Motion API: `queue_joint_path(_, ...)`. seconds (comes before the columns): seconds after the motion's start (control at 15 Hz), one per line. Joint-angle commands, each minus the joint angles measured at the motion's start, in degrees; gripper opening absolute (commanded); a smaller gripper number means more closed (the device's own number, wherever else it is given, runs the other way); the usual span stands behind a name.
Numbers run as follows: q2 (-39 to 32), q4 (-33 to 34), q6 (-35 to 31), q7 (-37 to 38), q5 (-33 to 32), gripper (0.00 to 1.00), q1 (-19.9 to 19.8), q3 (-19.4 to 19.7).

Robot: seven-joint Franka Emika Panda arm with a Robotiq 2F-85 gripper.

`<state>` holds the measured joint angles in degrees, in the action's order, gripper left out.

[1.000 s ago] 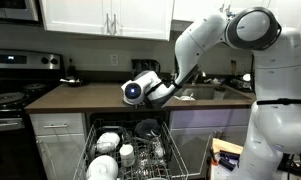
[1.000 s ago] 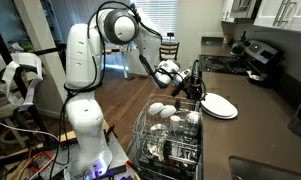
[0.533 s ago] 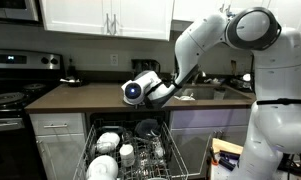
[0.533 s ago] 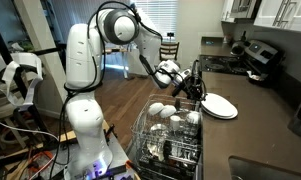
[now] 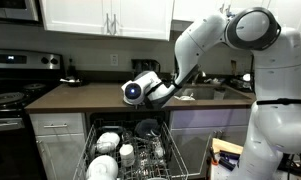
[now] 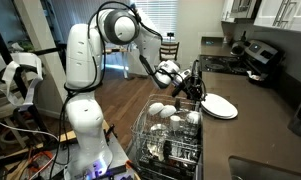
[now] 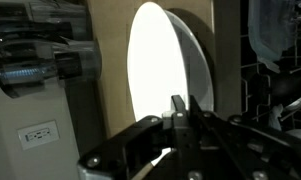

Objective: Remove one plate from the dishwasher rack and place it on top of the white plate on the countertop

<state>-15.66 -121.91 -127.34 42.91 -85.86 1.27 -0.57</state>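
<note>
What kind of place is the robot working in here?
Most likely a home kitchen: a pulled-out dishwasher rack stands below a dark brown countertop, a black stove sits beside it, and white wall cabinets hang above.

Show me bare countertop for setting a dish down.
Bare: the countertop between the white plate and the sink. Crowded: the dishwasher rack, and beside the white plate, where the gripper holds a plate.
</note>
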Motion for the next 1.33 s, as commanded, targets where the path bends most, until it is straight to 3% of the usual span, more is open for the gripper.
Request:
queue_joint_path(0.0,0.35,-0.24,-2.37,-0.04,-0.44,0.09,-0.90,-0.23)
queue_joint_path(0.07,0.34,-0.22,-2.59,-0.07,-0.34,0.09,-0.92,-0.24)
queue_joint_path(0.2,0.35,-0.24,-3.07,-0.05,-0.43,0.00,-0.98,-0.20)
queue_joint_path(0.4,0.56,-0.27,-3.01,0.04,-0.51,0.02,-0.98,-0.18)
queue_joint_path(0.47,0.63,-0.34,-3.12,0.06,-0.45,0.03,-1.00,-0.20)
queue_joint_path(0.53,0.60,-0.32,-3.13,0.12,-0.52,0.15,-1.00,-0.18)
queue_joint_path(0.67,0.59,-0.43,-3.60,0.14,-0.46,0.22,-1.02,-0.20)
queue_joint_path(0.8,0.45,-0.48,-4.18,0.25,-0.57,0.22,-1.04,-0.14)
queue_joint_path(0.87,0.42,-0.51,-4.43,0.30,-0.58,0.33,-1.05,-0.13)
queue_joint_path(0.93,0.41,-0.53,-4.69,0.25,-0.53,0.27,-1.06,-0.13)
queue_joint_path(1.07,0.44,-0.59,-5.35,0.27,-0.57,0.33,-1.11,-0.09)
queue_joint_path(1.13,0.50,-0.63,-5.71,0.18,-0.54,0.30,-1.17,-0.07)
queue_joint_path(1.2,0.51,-0.67,-5.86,0.14,-0.63,0.36,-1.18,-0.03)
queue_joint_path(1.27,0.63,-0.78,-6.03,-0.09,-0.60,0.33,-1.23,0.02)
